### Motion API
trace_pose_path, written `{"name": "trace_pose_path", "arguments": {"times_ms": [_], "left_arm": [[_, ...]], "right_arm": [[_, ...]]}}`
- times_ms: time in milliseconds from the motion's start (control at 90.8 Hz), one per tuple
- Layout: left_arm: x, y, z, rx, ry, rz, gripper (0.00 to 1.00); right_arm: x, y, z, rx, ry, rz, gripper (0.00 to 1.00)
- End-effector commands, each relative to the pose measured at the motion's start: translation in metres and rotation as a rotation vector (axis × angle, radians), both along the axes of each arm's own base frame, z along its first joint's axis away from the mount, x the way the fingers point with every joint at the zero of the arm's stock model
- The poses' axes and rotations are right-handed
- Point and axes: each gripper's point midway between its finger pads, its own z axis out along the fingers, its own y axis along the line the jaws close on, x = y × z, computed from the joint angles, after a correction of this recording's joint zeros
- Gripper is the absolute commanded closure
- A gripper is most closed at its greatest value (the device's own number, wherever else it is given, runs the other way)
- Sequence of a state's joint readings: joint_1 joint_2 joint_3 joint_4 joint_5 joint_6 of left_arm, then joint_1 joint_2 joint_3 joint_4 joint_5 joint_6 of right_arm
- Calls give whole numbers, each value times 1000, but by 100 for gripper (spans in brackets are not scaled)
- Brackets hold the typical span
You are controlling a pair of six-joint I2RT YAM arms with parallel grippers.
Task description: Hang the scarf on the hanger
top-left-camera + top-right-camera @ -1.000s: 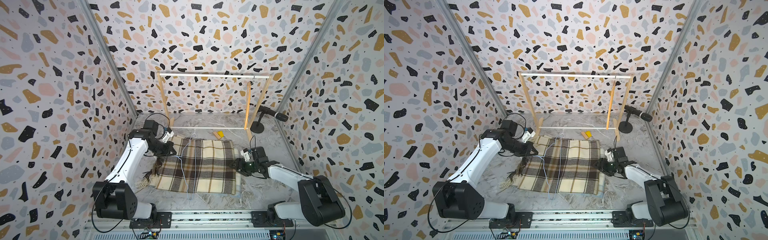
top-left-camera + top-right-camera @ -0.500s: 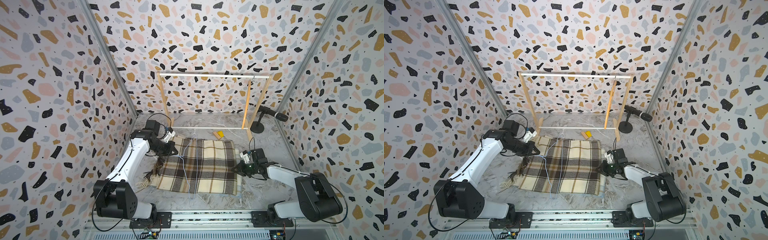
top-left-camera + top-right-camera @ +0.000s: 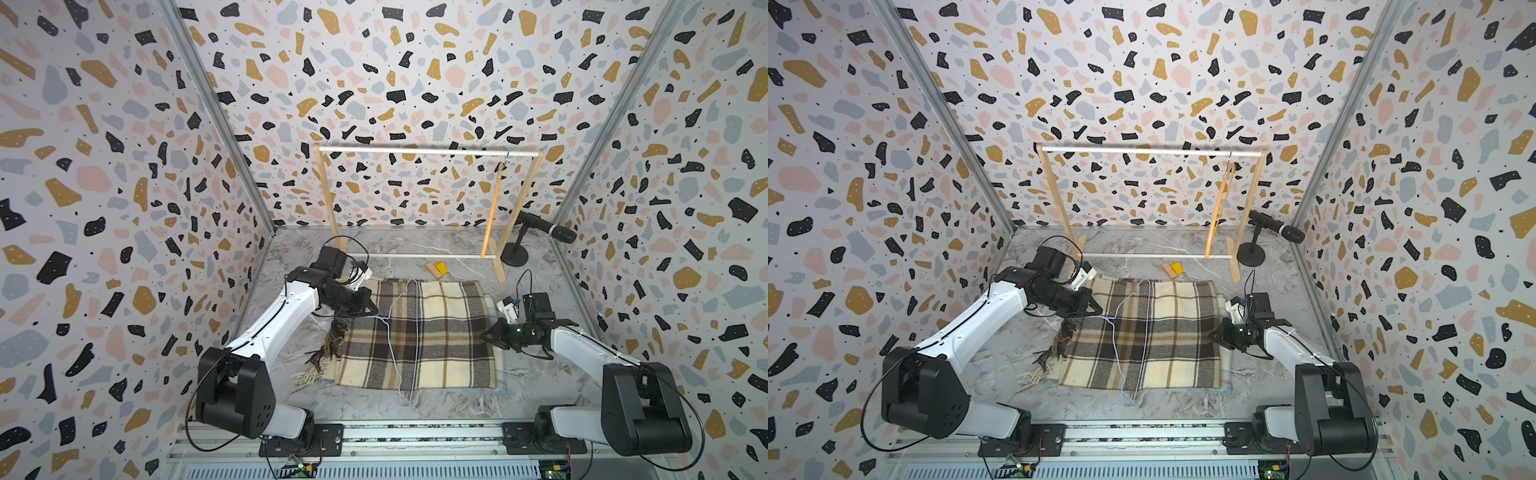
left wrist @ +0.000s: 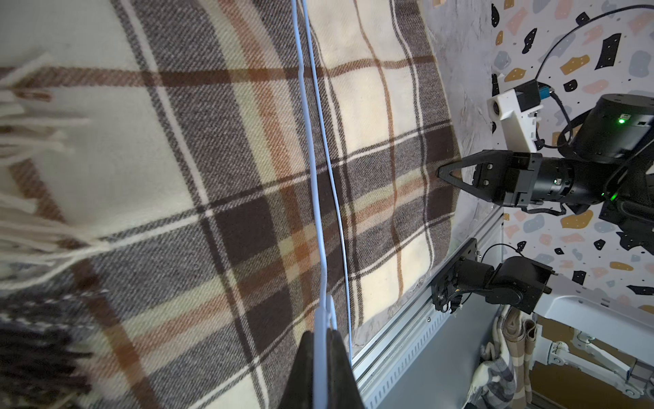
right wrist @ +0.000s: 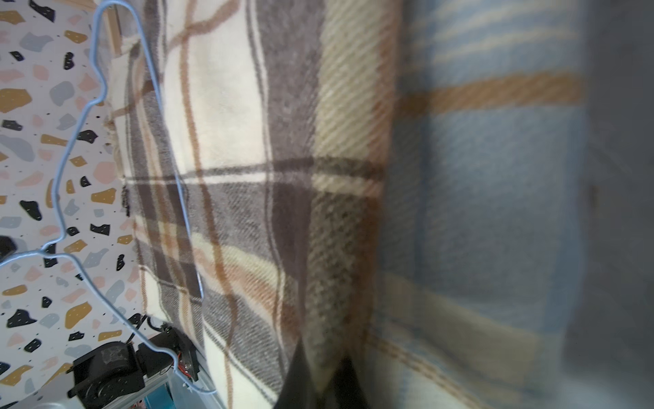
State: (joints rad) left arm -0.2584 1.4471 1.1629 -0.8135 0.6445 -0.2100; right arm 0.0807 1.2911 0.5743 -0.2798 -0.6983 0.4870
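Scarf [image 3: 440, 332]: plaid, fringed, folded flat on the bench [image 3: 395, 243], between the two arms. Blue wire hanger [image 4: 313, 170] lies across its middle, long bar resting on the cloth, neck end toward the left arm.

Left hand [image 4: 322, 340]: jaws together on the hanger's wire at the neck, plain in the left wrist view. That end looks lifted a little off the cloth, the far end down.

Right hand [image 3: 486, 334]: low at the scarf's edge on its own side, jaws pinched on a fold of the cloth. The right wrist view shows fabric running up between them. How many layers are caught, cannot tell.

Behind: wooden rack [image 3: 428, 153] with a wooden hanger [image 3: 492, 208] on its rail, well apart from all this and not in play.

Step, as I judge it: both grips made, nothing threaded. The scarf is under the wire hanger, not on it.

Next move calls for the right hand to raise its edge and carry it toward the left arm, over the long bar or through the wire triangle, while the left hand lifts and steadies the hanger enough to open a gap.

Watch — thin wire may twist in the grip, the heavy cloth may drag the hanger sideways, the fringe could snag on the wire
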Motion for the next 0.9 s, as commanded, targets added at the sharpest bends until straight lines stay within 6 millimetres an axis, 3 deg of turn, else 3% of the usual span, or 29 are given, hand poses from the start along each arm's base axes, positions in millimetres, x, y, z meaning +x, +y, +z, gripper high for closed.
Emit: {"name": "trace_pose_path", "arguments": {"times_ms": [0,209,341,473,606,892], "left_arm": [[21,-3,9,-9,-58,42,100],[33,-4,4,-1,-63,73,100],[34,-6,-1,5,-49,61,100],[33,-11,-1,-4,-48,53,100],[30,-19,3,-18,-54,36,100],[22,-43,30,-109,-93,13,100]], "right_arm": [[12,16,44,136,-79,2,100],[18,50,88,290,-138,15,100],[19,86,114,392,-167,44,100],[14,129,125,425,-178,85,100],[11,169,117,417,-157,95,100],[3,232,67,374,-44,83,100]]}}
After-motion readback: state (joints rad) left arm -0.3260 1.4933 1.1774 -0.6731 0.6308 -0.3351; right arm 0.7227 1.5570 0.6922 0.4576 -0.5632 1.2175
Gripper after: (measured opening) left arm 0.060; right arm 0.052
